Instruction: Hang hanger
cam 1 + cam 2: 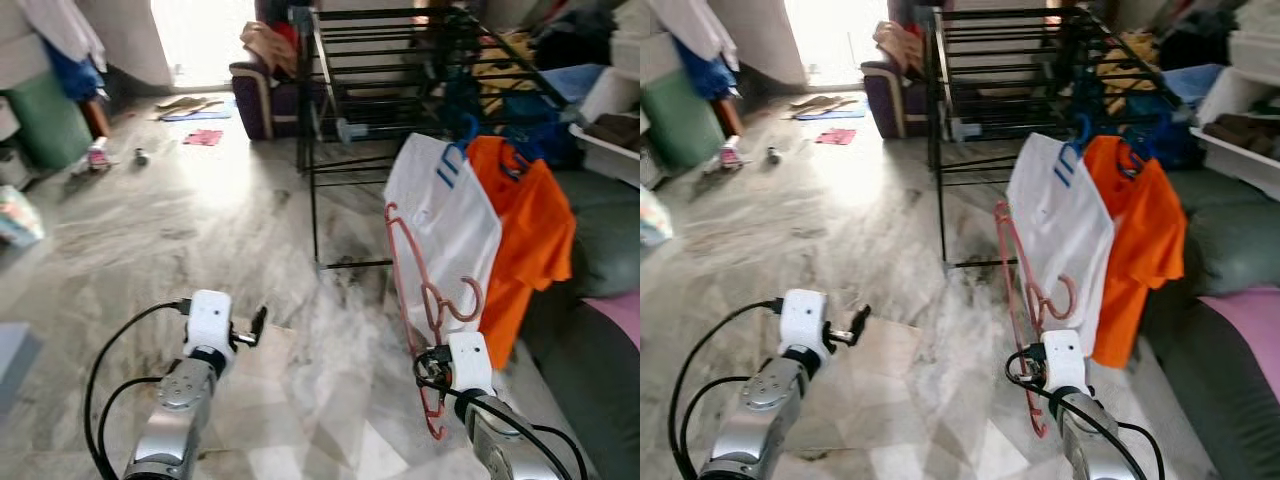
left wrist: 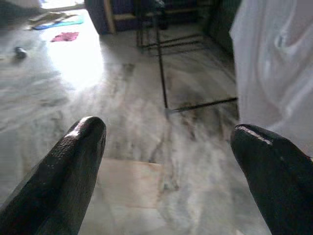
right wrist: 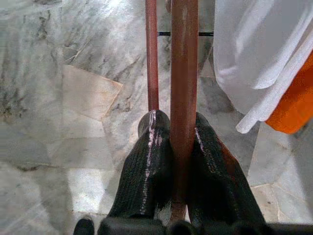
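Observation:
A salmon-red plastic hanger (image 1: 415, 300) stands upright in my right gripper (image 3: 178, 142), which is shut on its bar (image 3: 184, 88); its hook (image 1: 462, 300) curls toward the white shirt (image 1: 445, 225). The black drying rack (image 1: 400, 70) stands ahead, with the white shirt and an orange shirt (image 1: 525, 235) hanging on blue hangers from its near right side. My left gripper (image 2: 168, 161) is open over the marble floor, low at the left, its fingers (image 2: 68, 166) wide apart with nothing between them.
A dark sofa (image 1: 262, 95) with clothes sits beyond the rack. Grey and pink cushions (image 1: 600, 300) and white shelving (image 1: 610, 130) line the right. Slippers, a cloth (image 1: 203, 137) and small items lie on the floor at the back left, near a green bin (image 1: 45, 125).

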You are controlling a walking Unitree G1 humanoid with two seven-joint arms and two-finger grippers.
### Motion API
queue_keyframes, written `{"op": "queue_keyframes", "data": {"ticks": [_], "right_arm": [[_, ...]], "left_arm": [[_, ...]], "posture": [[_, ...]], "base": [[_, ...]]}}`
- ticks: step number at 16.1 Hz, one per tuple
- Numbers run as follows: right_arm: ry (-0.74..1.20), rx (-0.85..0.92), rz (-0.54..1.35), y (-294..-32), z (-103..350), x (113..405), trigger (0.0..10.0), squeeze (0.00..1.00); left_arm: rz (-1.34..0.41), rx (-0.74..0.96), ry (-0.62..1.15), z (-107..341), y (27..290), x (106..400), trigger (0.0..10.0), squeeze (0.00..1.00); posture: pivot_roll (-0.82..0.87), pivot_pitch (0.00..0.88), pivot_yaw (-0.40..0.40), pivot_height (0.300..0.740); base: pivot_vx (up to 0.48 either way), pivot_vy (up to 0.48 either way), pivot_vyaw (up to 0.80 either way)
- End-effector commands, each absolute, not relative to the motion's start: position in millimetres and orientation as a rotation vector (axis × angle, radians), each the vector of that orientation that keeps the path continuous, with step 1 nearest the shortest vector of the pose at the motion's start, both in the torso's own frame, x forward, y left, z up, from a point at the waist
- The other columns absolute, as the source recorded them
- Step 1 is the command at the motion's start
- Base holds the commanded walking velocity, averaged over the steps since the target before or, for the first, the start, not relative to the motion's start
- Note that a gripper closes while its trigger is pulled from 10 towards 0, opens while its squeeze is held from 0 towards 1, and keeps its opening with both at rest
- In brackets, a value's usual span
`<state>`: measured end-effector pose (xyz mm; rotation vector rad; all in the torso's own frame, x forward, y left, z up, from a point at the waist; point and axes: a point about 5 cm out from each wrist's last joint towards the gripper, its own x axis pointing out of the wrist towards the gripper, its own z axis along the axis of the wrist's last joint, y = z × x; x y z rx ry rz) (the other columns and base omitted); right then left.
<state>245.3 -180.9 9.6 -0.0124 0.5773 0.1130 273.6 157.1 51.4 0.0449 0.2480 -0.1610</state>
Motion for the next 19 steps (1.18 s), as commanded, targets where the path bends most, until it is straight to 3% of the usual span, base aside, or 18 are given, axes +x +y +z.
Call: {"op": "queue_keyframes", "data": {"ticks": [1, 13, 19], "right_arm": [[0.551, -0.012, 0.11, -182, 15, 249, 10.0, 0.0], [0.602, 0.011, 0.144, -179, 8, 243, 10.0, 0.0], [0.585, -0.044, 0.116, -188, 16, 253, 10.0, 0.0]], "left_arm": [[-0.159, 0.067, 0.218, 58, 158, 278, 10.0, 0.0], [-0.134, 0.097, 0.276, 45, 155, 277, 10.0, 0.0], [-0.105, 0.099, 0.277, 46, 155, 279, 10.0, 0.0]], "posture": [[-0.04, 0.0, 0.038, 0.74], [-0.04, 0.0, 0.036, 0.74], [-0.04, 0.0, 0.028, 0.74]], "base": [[0.0, 0.0, 0.0], [0.398, 0.0, 0.0], [0.435, 0.0, 0.0]]}}
